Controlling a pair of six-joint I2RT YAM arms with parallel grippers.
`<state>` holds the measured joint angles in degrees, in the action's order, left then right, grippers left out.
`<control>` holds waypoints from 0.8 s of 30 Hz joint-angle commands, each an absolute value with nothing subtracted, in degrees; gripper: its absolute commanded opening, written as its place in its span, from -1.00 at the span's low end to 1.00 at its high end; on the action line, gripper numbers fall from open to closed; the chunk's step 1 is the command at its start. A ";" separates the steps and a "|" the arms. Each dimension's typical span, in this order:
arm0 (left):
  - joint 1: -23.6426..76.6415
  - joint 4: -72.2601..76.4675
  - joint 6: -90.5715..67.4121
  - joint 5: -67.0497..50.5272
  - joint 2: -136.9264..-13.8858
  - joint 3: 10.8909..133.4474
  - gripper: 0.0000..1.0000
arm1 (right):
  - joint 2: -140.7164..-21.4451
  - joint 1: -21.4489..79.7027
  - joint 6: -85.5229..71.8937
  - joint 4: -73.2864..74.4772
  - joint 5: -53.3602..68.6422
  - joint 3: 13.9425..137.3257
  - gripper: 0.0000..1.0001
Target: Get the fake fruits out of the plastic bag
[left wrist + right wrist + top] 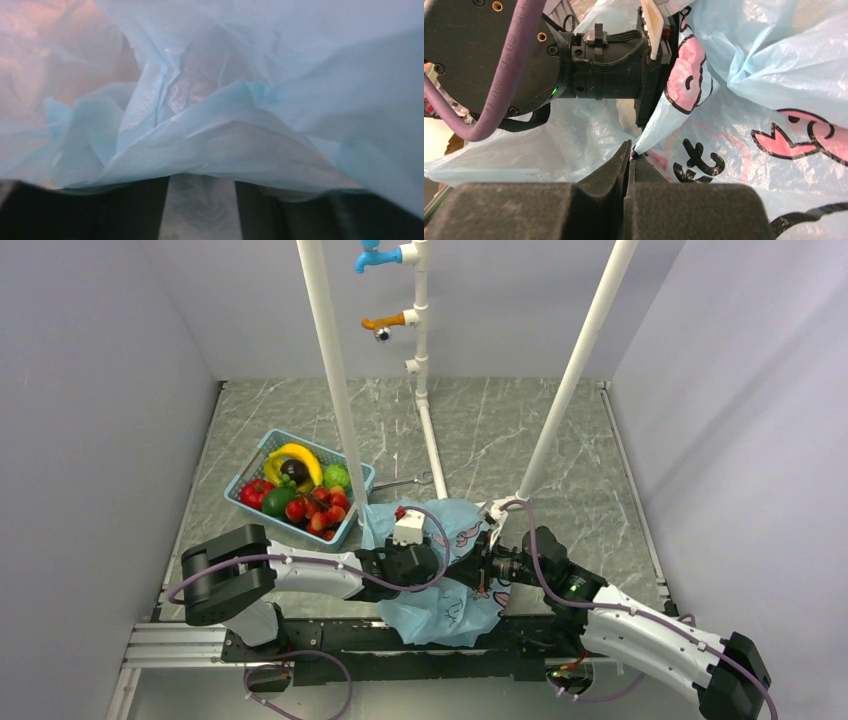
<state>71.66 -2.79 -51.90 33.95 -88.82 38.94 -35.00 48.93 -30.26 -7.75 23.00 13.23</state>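
The light-blue plastic bag (452, 585) lies crumpled at the near middle of the table, between my two arms. My left gripper (414, 562) reaches into it from the left. In the left wrist view its dark fingers (125, 210) stand apart with crinkled film between them, and bag film (210, 145) drapes over the tips. A brownish shape (197, 75) shows dimly through the film. My right gripper (630, 152) is shut on a fold of the bag (724, 125). A small red part of my left gripper shows at the bag's far edge. Fake fruits (318, 512) fill the blue basket (247, 480).
The basket also holds yellow bananas (295, 458) and a round dark fruit (293, 472). Two white poles (335, 370) (570, 380) and a pipe with blue and orange taps (420, 350) rise behind the bag. A metal rail (180, 645) runs along the near edge.
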 commanded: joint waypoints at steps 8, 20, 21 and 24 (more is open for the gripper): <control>70.68 3.22 -47.20 28.09 -81.23 38.70 -0.43 | -34.47 48.79 -27.92 -8.65 22.12 12.72 -1.00; 67.98 11.51 -46.93 23.09 -77.85 33.90 0.12 | -37.64 48.78 -27.07 -10.81 24.66 13.32 -1.00; 67.58 11.92 -47.27 22.96 -78.43 34.11 0.26 | -37.47 48.82 -26.99 -10.81 24.43 13.18 -1.00; 66.51 12.70 -48.45 22.61 -79.91 34.98 0.43 | -36.97 48.77 -26.98 -10.47 24.11 13.23 -1.00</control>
